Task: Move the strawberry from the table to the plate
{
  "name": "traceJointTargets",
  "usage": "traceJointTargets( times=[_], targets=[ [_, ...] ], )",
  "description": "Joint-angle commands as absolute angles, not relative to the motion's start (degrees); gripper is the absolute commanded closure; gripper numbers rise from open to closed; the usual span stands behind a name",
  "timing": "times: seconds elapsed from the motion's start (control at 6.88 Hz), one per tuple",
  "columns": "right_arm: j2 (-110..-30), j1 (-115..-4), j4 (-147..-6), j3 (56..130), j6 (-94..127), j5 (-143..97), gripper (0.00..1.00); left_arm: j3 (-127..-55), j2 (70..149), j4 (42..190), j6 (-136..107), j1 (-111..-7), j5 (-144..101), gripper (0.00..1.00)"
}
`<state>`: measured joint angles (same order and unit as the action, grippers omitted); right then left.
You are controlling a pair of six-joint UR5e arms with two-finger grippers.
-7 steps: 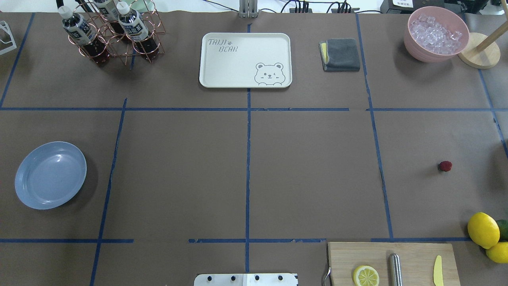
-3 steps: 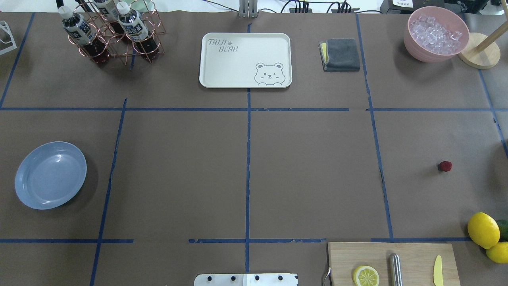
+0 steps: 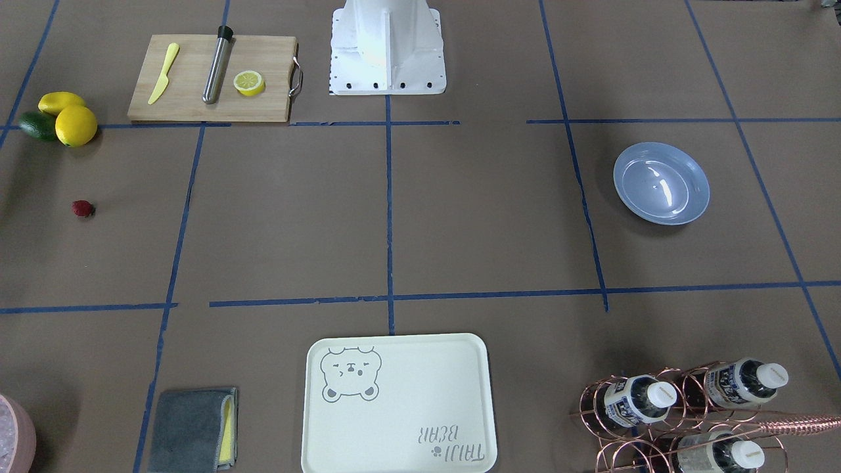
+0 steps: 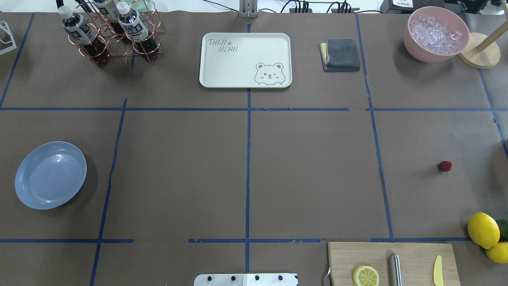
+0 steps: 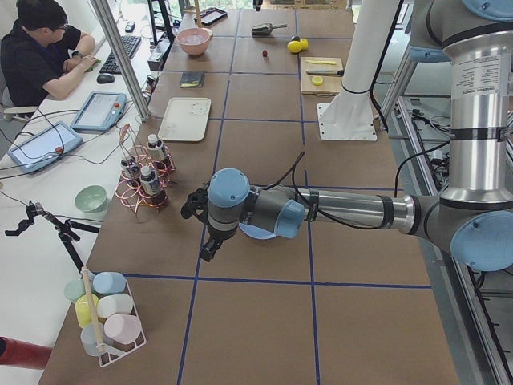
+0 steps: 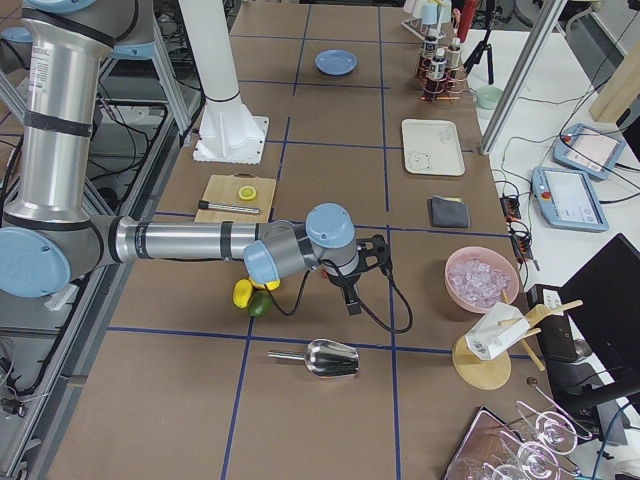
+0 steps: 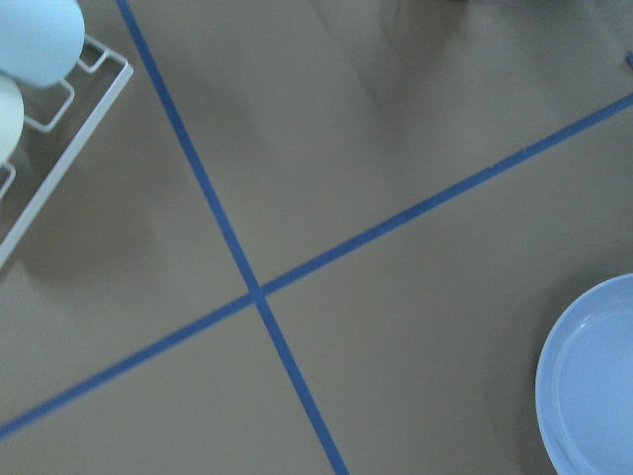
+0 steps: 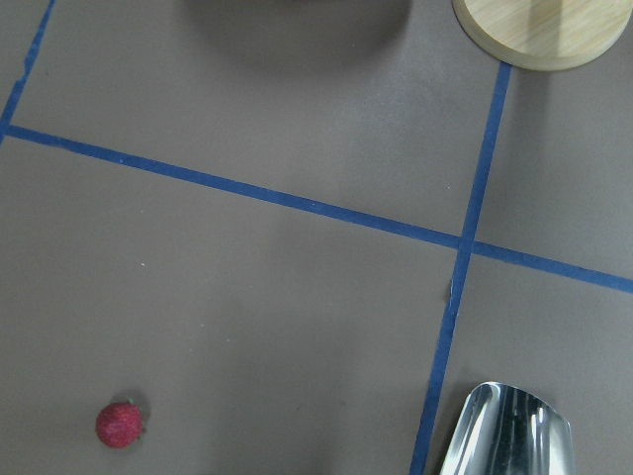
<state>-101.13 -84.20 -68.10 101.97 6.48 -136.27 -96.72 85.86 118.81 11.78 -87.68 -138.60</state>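
Observation:
The strawberry, small and dark red, lies alone on the brown paper table at its right side. The blue-grey plate sits empty far across at the left. No gripper appears in the overhead or front-facing views. In the exterior left view my left gripper hangs above the table by the plate. In the exterior right view my right gripper hangs above the table near the lemons. Both grippers are open.
A cutting board with a lemon half, metal rod and yellow knife lies near the base. Lemons, a metal scoop, a pink ice bowl, grey cloth, bear tray and bottle rack ring the table. A person sits beside it.

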Motion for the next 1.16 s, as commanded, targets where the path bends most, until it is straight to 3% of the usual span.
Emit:
traceJointTargets(
  times=[0.0, 0.15, 0.58, 0.87, 1.02],
  targets=[
    [-101.1, -84.2, -67.9, 100.9, 6.7, -136.5, 0.00, -92.4, 86.1, 132.8, 3.5, -84.1, -140.1, 0.00],
    [-101.0, -84.2, -67.9, 100.8, 6.7, -136.8, 0.00, -91.0, 84.6, 142.8, 0.9, -79.8, -138.9, 0.00],
    [-101.0, -84.2, -67.9, 99.9, 6.7, -136.8, 0.00, -84.8, 82.5, 153.9, -21.3, -68.5, -128.8, 0.00],
    [-101.0, -84.2, -67.9, 99.9, 6.7, -136.8, 0.00, -82.9, 81.7, 160.2, -37.6, -63.9, -126.9, 0.31],
    [-101.0, -84.2, -67.9, 99.8, 6.7, -136.8, 0.00, -82.0, 81.5, 162.8, -41.7, -61.4, -126.6, 0.37]
  ],
)
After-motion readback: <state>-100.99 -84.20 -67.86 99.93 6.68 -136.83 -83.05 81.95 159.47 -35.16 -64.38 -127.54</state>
